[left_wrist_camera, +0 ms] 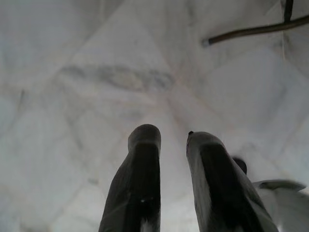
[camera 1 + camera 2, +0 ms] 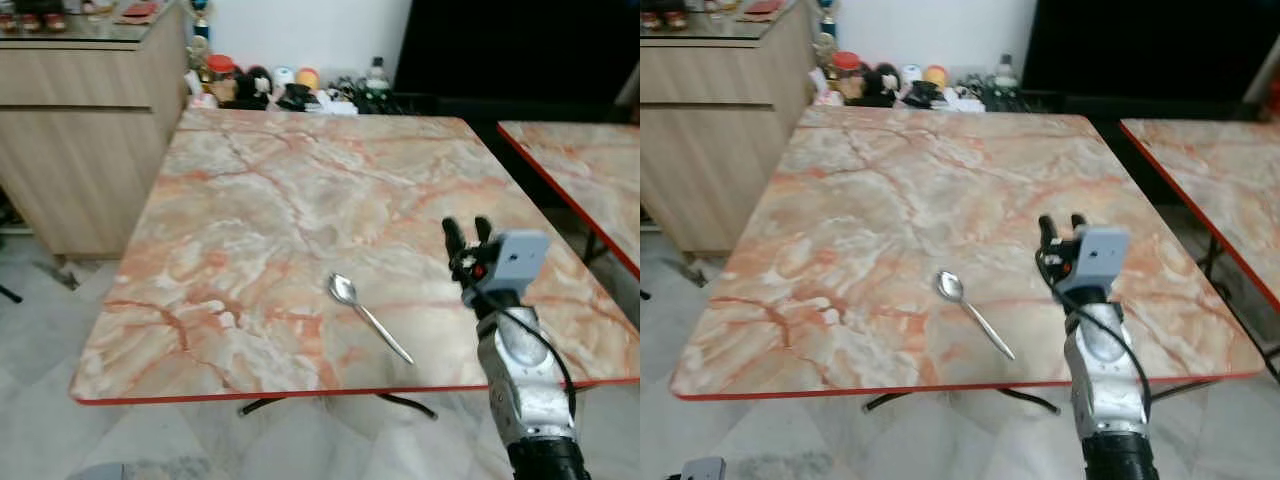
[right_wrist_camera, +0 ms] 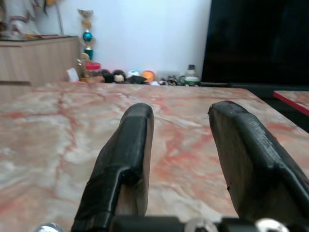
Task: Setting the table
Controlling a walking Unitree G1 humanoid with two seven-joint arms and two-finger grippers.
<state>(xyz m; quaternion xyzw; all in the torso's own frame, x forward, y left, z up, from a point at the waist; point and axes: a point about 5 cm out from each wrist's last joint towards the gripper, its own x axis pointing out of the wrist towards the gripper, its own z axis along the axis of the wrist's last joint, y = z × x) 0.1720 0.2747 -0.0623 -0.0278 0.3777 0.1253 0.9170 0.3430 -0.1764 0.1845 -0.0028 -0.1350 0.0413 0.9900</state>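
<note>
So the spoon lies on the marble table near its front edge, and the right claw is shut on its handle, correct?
Not quite. The spoon does lie on the marble table near its front edge, but the right claw is open and empty, apart from the spoon, as the left eye view shows.

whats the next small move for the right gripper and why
Probably move the right gripper over toward the spoon: its fingers are open and empty, and the spoon lies flat on the table near the front edge, apart from the gripper.

right gripper [image 2: 468, 232]: raised forward, fingers parted | left gripper [image 1: 173, 140]: hanging (seemingly idle), fingers slightly apart
</note>
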